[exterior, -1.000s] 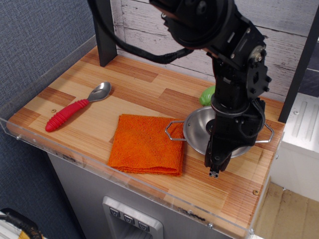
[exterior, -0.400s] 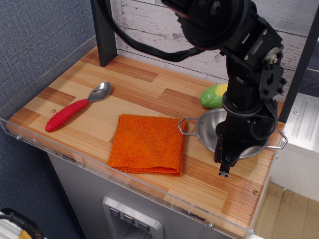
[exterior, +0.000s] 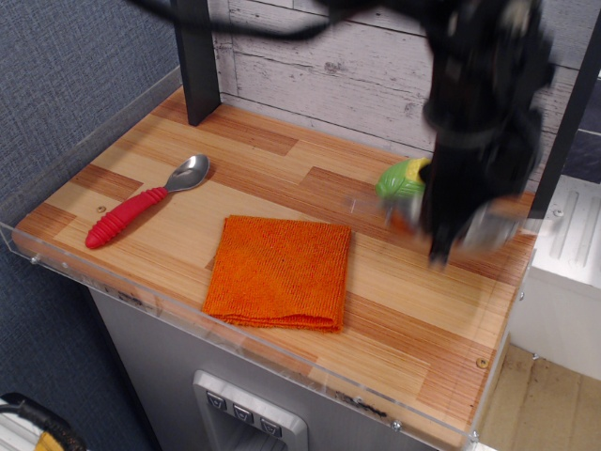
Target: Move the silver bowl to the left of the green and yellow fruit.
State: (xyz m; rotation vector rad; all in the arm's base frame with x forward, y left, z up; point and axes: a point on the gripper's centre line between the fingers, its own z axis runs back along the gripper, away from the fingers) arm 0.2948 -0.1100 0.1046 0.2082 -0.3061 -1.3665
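Note:
The frame is blurred by motion. The silver bowl (exterior: pixel 490 225) is a pale smear at the right rear of the table, partly behind the arm, and appears lifted off the wood. Its left wire handle is a faint streak. My gripper (exterior: pixel 438 250) points down in front of the bowl and appears shut on its rim; the fingers are too blurred to see clearly. The green and yellow toy corn (exterior: pixel 404 178) lies just behind and left of the gripper, near the back wall. The bowl is to the right of and in front of the corn.
An orange folded cloth (exterior: pixel 280 271) lies at the front middle. A metal spoon with a red ribbed handle (exterior: pixel 127 216) lies at the left. A dark post (exterior: pixel 199 66) stands at the back left. A clear plastic rim (exterior: pixel 235 324) runs along the table's front edge.
The gripper and the bowl have moved right and then up and back toward the corn. The bowl has left the cloth's edge. The corn has come partly into view.

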